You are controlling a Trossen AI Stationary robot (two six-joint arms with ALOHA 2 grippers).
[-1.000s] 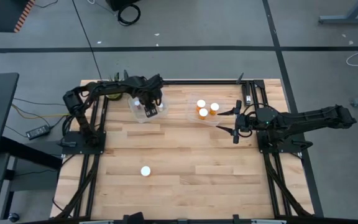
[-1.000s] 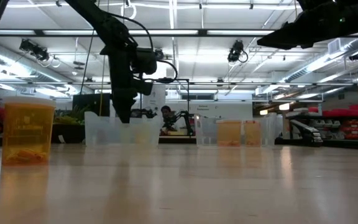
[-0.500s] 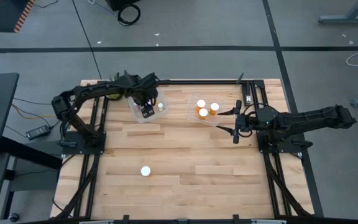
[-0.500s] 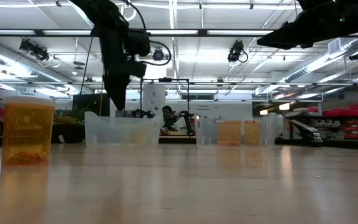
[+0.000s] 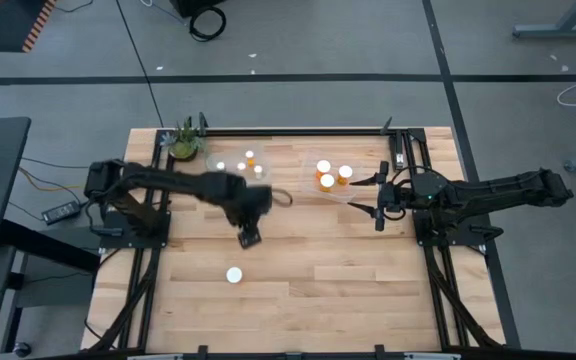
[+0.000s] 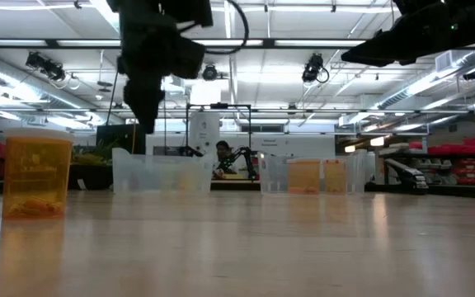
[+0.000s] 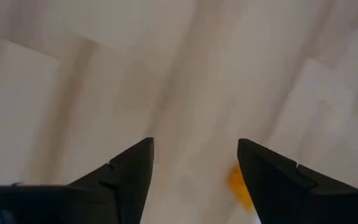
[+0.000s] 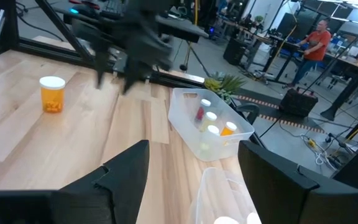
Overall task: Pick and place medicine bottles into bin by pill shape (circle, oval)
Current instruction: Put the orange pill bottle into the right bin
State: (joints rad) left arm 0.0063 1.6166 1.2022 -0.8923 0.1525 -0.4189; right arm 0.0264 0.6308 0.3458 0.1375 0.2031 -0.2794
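Orange-bodied medicine bottle [image 5: 234, 274] stands alone on the table at 6 o'clock of the left gripper [image 5: 247, 239], whose fingers are parted, empty. Right gripper [image 5: 378, 196] waits at 3 o'clock, parted too. Risk: a fast, off-centre descent tips the bottle.

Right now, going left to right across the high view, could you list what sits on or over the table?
Potted plant → lone bottle → left gripper → right bin with orange bottles → right gripper.
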